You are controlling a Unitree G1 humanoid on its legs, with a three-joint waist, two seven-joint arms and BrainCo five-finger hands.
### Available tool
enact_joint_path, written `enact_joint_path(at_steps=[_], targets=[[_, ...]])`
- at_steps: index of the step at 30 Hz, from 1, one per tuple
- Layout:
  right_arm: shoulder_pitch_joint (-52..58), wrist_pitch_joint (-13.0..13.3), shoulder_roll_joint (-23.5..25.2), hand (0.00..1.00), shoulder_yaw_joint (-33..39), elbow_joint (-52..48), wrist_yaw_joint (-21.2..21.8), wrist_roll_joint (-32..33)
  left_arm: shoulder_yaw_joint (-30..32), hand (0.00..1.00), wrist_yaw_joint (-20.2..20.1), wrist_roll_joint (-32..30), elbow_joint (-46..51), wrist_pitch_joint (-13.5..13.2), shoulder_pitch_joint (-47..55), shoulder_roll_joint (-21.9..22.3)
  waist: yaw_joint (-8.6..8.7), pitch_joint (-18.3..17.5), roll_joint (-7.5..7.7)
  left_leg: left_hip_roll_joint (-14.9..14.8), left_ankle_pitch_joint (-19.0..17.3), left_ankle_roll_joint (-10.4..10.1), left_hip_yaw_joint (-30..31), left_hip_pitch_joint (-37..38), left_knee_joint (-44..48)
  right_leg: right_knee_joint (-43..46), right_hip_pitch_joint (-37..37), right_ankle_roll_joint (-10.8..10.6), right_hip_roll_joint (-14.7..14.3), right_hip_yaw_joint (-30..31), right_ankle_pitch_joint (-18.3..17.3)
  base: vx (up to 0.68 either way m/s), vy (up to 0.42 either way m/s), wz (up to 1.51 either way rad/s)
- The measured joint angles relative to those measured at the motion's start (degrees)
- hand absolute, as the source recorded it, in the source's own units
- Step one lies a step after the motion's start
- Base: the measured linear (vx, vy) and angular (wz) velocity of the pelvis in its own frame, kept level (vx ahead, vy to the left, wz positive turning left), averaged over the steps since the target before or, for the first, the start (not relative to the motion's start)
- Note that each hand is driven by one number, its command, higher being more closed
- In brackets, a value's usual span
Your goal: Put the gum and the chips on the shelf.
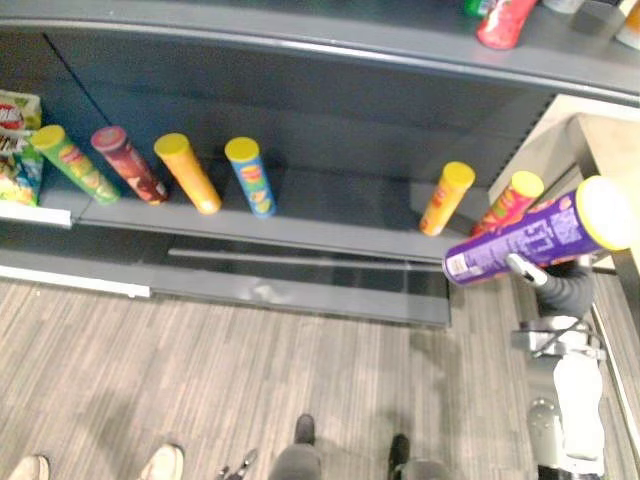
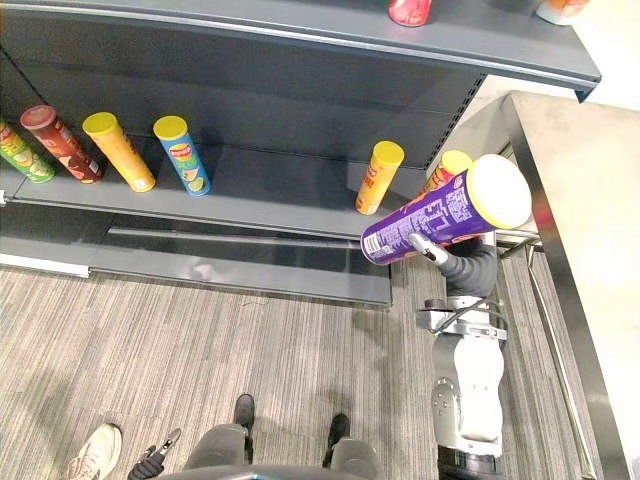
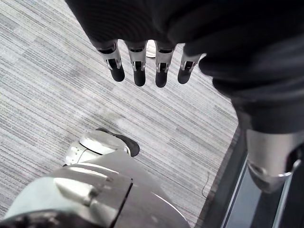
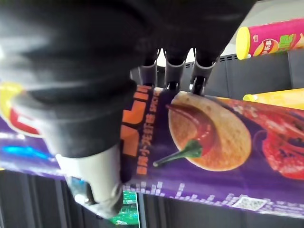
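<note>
— Six tubes on the lower board of the dark grey metal shelf (image 1: 340,205), is that right?

— Six, yes. There are four in a row towards the left: a green tube (image 1: 75,165), a dark red tube (image 1: 130,165), an orange tube (image 1: 188,173) and a blue tube (image 1: 250,177), each with a coloured lid. Well apart from them, near the right end, stand an orange tube with a yellow lid (image 1: 447,198) and a pink-and-green tube (image 1: 512,198), also yellow-lidded.

— And the chips for the task?

— A tall purple chips tube (image 1: 530,240) with a yellow plastic lid is in the air in front of the shelf's right end, not on the board. It is tilted, with the lid high and to the right and the base lower and to the left. From the head camera it partly covers the pink-and-green tube.

— What has hold of it?

— The right hand (image 2: 455,262). Its wrist camera shows the fingers (image 4: 178,71) curled over the tube's printed side, gripping it.

— And the left hand?

— The left hand (image 3: 142,47) hangs over the grey striped floor (image 1: 200,370) with its fingers (image 3: 138,71) straight and holding nothing.

— Anything else around?

— Some colourful snack bags (image 1: 18,145) sit at the far left of the shelf. A red tube (image 1: 505,22) stands on the upper board (image 1: 400,35). A person's pale shoes (image 1: 165,462) are on the floor at the lower left.
</note>
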State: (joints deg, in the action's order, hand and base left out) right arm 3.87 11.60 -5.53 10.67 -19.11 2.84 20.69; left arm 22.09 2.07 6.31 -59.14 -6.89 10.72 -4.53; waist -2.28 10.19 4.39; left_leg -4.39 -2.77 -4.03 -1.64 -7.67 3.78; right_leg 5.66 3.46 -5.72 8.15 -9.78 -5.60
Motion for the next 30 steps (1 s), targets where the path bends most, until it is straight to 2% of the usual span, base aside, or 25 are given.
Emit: enact_joint_path(at_steps=[6, 11, 12, 13, 16, 18, 19, 21, 22, 24, 25, 26, 27, 28, 29, 30], targets=[[1.4, -0.1, 0.0, 1.0, -1.4, 2.3, 0.2, -0.1, -1.7, 0.0, 0.0, -0.4, -0.1, 0.0, 0.2, -0.2, 0.45, -2.6, -0.16, 0.3, 1.1, 0.0, -0.5, 1.8, -2.4, -0.8, -0.9, -0.3, 0.2, 0.4, 0.3, 0.0, 0.002, -0.03], [2.3, -0.4, 0.0, 1.0, -4.4, 5.6, 0.2, -0.5, -2.6, 0.0, 0.0, -0.4, -0.1, 0.0, 0.1, -0.4, 0.75, -2.5, -0.6, 0.2, 1.2, -0.2, 1.0, 1.8, -1.2, 2.6, -0.6, 0.0, 0.3, -0.8, -1.0, -0.05, -0.013, 0.14], [2.4, -0.9, 0.0, 1.0, -5.1, 6.5, 0.3, -0.5, -2.8, 0.0, 0.0, -0.4, -0.1, 0.0, 0.1, -0.4, 0.79, -2.5, -0.67, 0.6, 0.5, -0.2, 1.9, 1.2, 0.8, 4.3, -0.7, -0.1, 0.6, -1.3, -2.6, -0.09, -0.037, 0.48], [2.6, -1.1, -0.1, 1.0, -5.4, 6.6, 0.2, -0.5, -3.9, 0.0, 0.0, -0.3, -0.1, 0.0, -0.2, -0.4, 0.9, -1.9, -1.51, 0.8, -1.6, -0.1, 3.1, -0.8, 5.8, 6.8, -0.8, -0.1, 0.9, -2.7, -4.3, -0.09, -0.035, 0.51], [2.7, -1.1, -0.2, 1.0, -5.5, 6.6, 0.0, -0.5, -5.1, 0.0, -0.3, 1.5, -0.1, 0.0, -0.3, -0.1, 0.56, -0.6, -3.29, 0.5, -5.2, -0.4, 5.3, -4.0, 14.9, 11.4, -0.9, 0.3, 1.2, -4.4, -7.8, -0.11, 0.01, 0.44], [2.9, -1.1, -0.2, 1.0, -5.3, 6.6, -0.7, -0.5, -6.3, 0.0, -0.6, 4.6, 0.0, 0.0, -0.3, -0.5, 0.59, -0.2, -3.28, 0.7, -5.4, -0.4, 5.5, -5.4, 16.1, 14.4, -0.7, 0.8, 2.2, -6.0, -9.8, -0.12, -0.003, 0.52], [2.8, -1.1, -0.2, 1.0, -4.7, 6.5, -1.1, -0.5, -6.4, 0.0, -0.7, 4.8, 0.0, 0.0, -0.5, -0.5, 0.42, 0.4, -2.27, -0.3, -6.2, 0.4, 3.0, -5.5, 16.1, 14.7, -0.9, 0.9, 3.2, -6.6, -10.0, -0.1, 0.027, 0.37], [2.5, -1.1, -0.2, 1.0, -3.7, 6.5, -1.4, -0.5, -6.4, 0.0, -1.0, 4.8, 0.0, 0.0, -0.3, -0.6, 0.62, 0.4, -2.21, -1.9, -6.3, 1.2, 1.4, -7.3, 18.1, 14.8, -0.7, 0.7, 4.2, -7.0, -10.1, -0.04, 0.072, 0.23], [2.3, -1.1, -0.2, 1.0, -2.4, 6.5, -2.0, -0.5, -6.4, 0.0, -1.1, 4.8, 0.1, 0.0, -0.2, -0.7, 0.65, 0.5, -1.97, -3.0, -6.1, 1.2, 1.9, -8.8, 18.9, 14.9, -0.6, 0.5, 5.6, -6.9, -10.2, 0.03, 0.163, 0.11], [2.2, -1.1, -0.3, 1.0, -1.0, 6.5, -3.0, -0.5, -6.4, 0.0, -1.2, 4.8, 0.5, 0.0, 0.3, -0.7, 0.7, 0.5, -1.95, -4.4, -5.3, 0.0, 4.4, -10.4, 17.8, 14.9, -0.5, -0.4, 7.4, -6.1, -10.5, 0.07, 0.253, -0.03], [1.9, -1.1, -0.4, 1.0, -0.4, 6.5, -3.2, -0.5, -6.4, 0.0, -1.2, 4.8, 0.9, 0.0, 1.1, -0.7, 0.64, 0.3, -2.22, -5.6, -4.8, -0.8, 5.5, -10.4, 16.2, 14.6, -0.7, -2.2, 8.3, -5.1, -10.5, 0.11, 0.293, -0.2], [1.8, -1.0, -0.5, 1.0, 0.0, 6.5, -3.3, -0.5, -6.4, 0.0, -1.2, 4.8, 0.9, 0.0, 1.5, -0.6, 0.59, 0.1, -2.66, -6.6, -4.5, -1.5, 5.6, -10.4, 15.3, 14.4, -0.7, -3.1, 8.5, -4.5, -10.4, 0.17, 0.422, -0.27], [1.4, -1.0, -0.1, 1.0, 0.3, 6.6, -3.7, -0.6, -6.4, 0.0, -1.1, 4.8, 0.9, 0.0, 2.0, -1.1, 0.54, -0.1, -2.55, -6.4, -2.7, -6.0, 3.4, -10.4, 16.9, 13.7, -0.9, -5.1, 10.1, -3.3, -10.2, 0.22, 0.427, -0.28], [1.3, -1.2, 0.0, 1.0, 0.0, 6.4, -3.8, -0.8, -6.5, 0.0, -1.0, 4.6, 1.0, -0.1, 1.8, -2.1, 0.54, -0.7, -0.58, -4.4, -5.4, -4.4, 2.1, -12.3, 20.3, 10.2, -1.4, -5.4, 11.3, -2.0, -9.0, 0.23, 0.404, -0.18], [1.1, -1.2, -0.1, 1.0, 0.1, 5.9, -3.6, -0.9, -6.5, 0.0, -0.8, 4.5, 1.0, -0.1, 1.3, -2.5, 0.57, -0.9, -0.4, -4.0, -6.9, -4.1, 2.0, -14.0, 23.0, 7.8, -2.1, -5.3, 11.3, -2.0, -6.8, 0.31, 0.465, -0.23], [-0.1, -1.2, 0.0, 1.0, 0.0, 5.4, -3.6, -2.3, -6.4, 0.0, -0.4, 3.6, 0.9, -0.1, 0.1, -3.0, 0.36, -1.1, 0.11, -3.5, -9.7, -3.0, 1.1, -16.3, 27.6, 4.7, -2.8, -7.7, 12.0, -1.4, -2.4, 0.26, 0.405, -0.25]])
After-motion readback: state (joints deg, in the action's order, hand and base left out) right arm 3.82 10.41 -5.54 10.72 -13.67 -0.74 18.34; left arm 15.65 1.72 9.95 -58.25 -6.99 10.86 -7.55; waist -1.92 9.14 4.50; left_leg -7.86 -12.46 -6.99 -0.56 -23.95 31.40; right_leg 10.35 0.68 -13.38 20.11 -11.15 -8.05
